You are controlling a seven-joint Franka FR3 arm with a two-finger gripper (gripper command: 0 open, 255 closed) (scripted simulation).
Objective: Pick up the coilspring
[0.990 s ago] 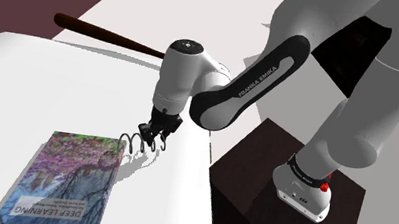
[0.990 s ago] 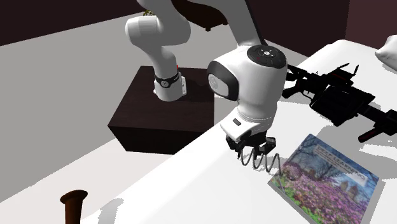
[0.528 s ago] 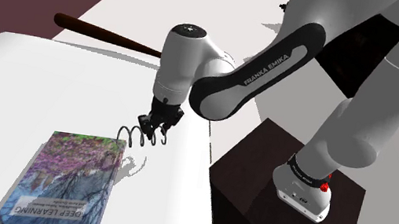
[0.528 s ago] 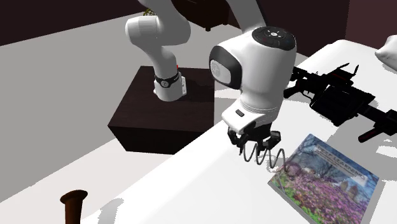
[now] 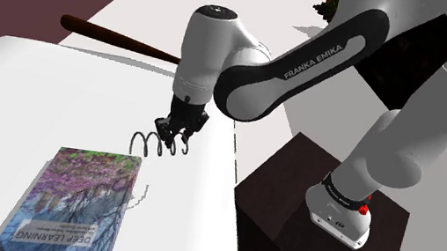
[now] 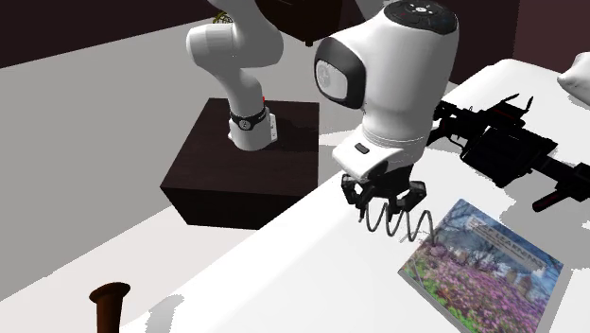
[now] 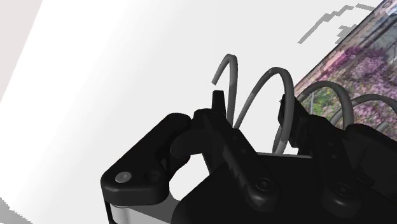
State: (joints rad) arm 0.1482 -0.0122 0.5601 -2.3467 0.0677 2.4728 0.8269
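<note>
A grey wire coil spring (image 5: 150, 143) (image 6: 403, 224) hangs above the white table (image 5: 12, 101), clasped at one end by my black gripper (image 5: 177, 137) (image 6: 384, 201). The spring's free end sticks out toward the shoulder view's left, and its shadow falls on the table and the book's edge. In the wrist view the spring's loops (image 7: 264, 95) curl out from between my two black fingers (image 7: 219, 111), which are shut on it.
A book (image 5: 78, 203) (image 6: 487, 268) with a purple flowering cover lies flat just below the spring. A long dark wooden stick (image 5: 118, 40) lies at the table's far side. A black rifle-like object (image 6: 506, 142) rests beyond the book. The stick's end shows low left.
The gripper has risen with the coil spring held in it, lifting the spring off the table and away from the book's corner. The arm's wrist has moved upward.
</note>
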